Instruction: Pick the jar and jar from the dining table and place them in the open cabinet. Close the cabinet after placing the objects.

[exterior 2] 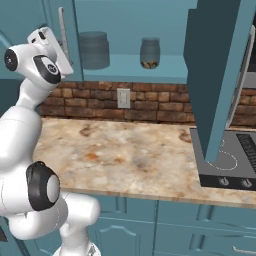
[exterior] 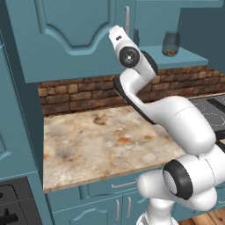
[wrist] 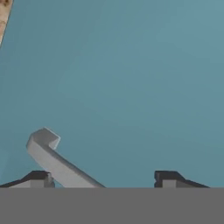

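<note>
Both jars stand on the teal shelf (exterior 2: 165, 70) of the wall cabinet: the wide smoky grey jar (exterior 2: 94, 50) at left, the small clear jar (exterior 2: 150, 52) (exterior: 170, 44) right of it. The cabinet's right door (exterior 2: 217, 75) stands wide open. Its left door (exterior: 74, 35) is closed, and my arm reaches up to its long silver handle (exterior 2: 62, 30) (exterior: 127, 19). In the hand view my gripper (wrist: 104, 178) is open against the teal door face, and the handle's end (wrist: 46, 151) lies between the fingertips, close to the left one (wrist: 37, 177). The dining table is out of view.
Below the cabinet runs a beige marbled counter (exterior 2: 125, 155) with a black cooktop (exterior 2: 225, 160) at its right end. A brick backsplash (exterior 2: 150, 102) with a wall socket (exterior 2: 123, 98) stands behind it. Teal drawer fronts (exterior: 110, 189) line the counter's front.
</note>
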You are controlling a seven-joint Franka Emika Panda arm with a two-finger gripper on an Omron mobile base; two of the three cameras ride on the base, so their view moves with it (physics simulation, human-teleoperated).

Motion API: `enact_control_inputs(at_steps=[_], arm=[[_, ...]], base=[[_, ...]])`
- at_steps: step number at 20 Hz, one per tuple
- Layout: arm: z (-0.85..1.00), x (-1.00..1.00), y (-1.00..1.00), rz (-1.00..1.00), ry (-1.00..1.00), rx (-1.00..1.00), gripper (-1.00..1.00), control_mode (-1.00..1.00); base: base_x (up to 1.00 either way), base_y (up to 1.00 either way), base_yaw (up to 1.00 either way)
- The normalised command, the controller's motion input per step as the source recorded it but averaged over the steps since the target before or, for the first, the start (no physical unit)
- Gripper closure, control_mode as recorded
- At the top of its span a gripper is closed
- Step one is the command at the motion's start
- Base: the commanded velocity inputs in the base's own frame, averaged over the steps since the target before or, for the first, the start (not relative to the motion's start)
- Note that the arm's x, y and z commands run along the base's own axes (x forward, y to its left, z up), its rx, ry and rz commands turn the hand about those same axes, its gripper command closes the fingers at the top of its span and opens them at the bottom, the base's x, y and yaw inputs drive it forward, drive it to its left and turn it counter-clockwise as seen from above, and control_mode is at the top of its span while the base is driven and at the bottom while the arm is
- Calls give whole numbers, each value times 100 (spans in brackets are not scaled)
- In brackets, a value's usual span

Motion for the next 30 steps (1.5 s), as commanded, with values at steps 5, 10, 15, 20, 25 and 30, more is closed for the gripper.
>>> enact_control_inputs(at_steps=[5, 10, 15, 20, 25, 30], arm=[[0, 45, 0, -2, 10, 0, -100, -100], [0, -32, 0, 0, -3, 0, -100, -100], [0, -36, 0, 0, -7, 0, -100, -100], [1, -36, 0, 0, -10, 0, -100, -100], [0, -46, 2, 0, -4, 0, -100, -100], [0, -67, 0, 0, -3, 2, -100, -100]], base=[[0, 0, 0], [0, 0, 0], [0, 0, 0], [0, 0, 0], [0, 0, 0], [0, 0, 0]])
